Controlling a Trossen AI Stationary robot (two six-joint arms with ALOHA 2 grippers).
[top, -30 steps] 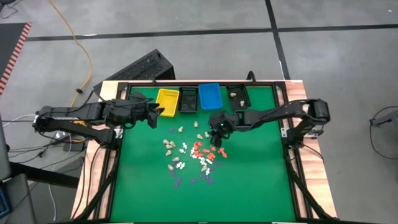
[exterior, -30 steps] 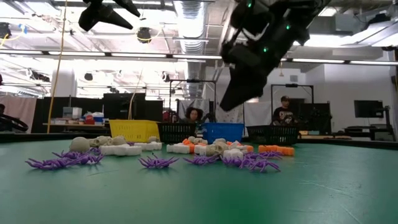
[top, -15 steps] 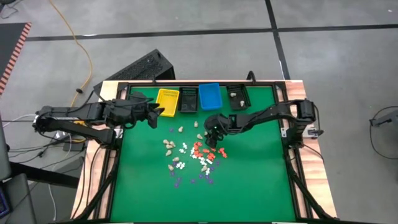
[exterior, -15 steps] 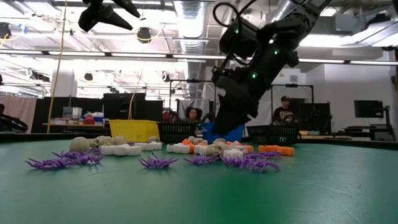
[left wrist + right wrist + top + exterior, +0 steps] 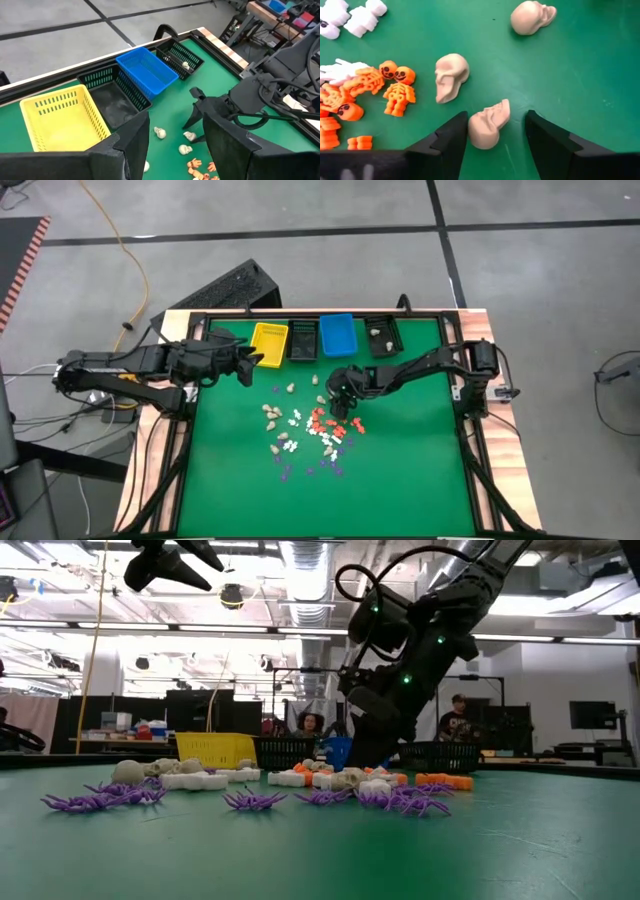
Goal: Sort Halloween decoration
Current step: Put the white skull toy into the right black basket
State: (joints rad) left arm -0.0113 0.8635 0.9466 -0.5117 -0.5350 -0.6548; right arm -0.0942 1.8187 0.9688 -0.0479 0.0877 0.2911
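Observation:
The Halloween decoration [image 5: 312,430] lies scattered mid-table: beige skulls, white pieces [image 5: 355,20], orange skeletons [image 5: 395,90] and purple spiders [image 5: 250,800]. My right gripper [image 5: 338,402] is low over the pile's far edge, slanting down and open. One beige skull [image 5: 488,127] lies on the mat between its fingers [image 5: 492,145]. Two more skulls [image 5: 451,76] lie just beyond. My left gripper [image 5: 255,360] hangs high by the yellow bin [image 5: 268,340], open and with nothing in it [image 5: 175,145]. My right gripper stands with a finger on either side of the beige skull [image 5: 480,131], slanting down from the table's right. The skull lies on its side on the mat, close against one finger [image 5: 455,137]. I cannot tell whether that finger touches it.
Along the far edge stand a yellow bin, a black bin [image 5: 302,342], a blue bin [image 5: 337,333] and another black bin [image 5: 381,335] with two skulls in it. A black frame rims the green mat [image 5: 400,460]. People sit in the room beyond [image 5: 312,725].
My right gripper has come down from above the pile to just over the mat, shifting slightly toward the table's left, and now straddles a beige skull. The pieces have stayed where they were.

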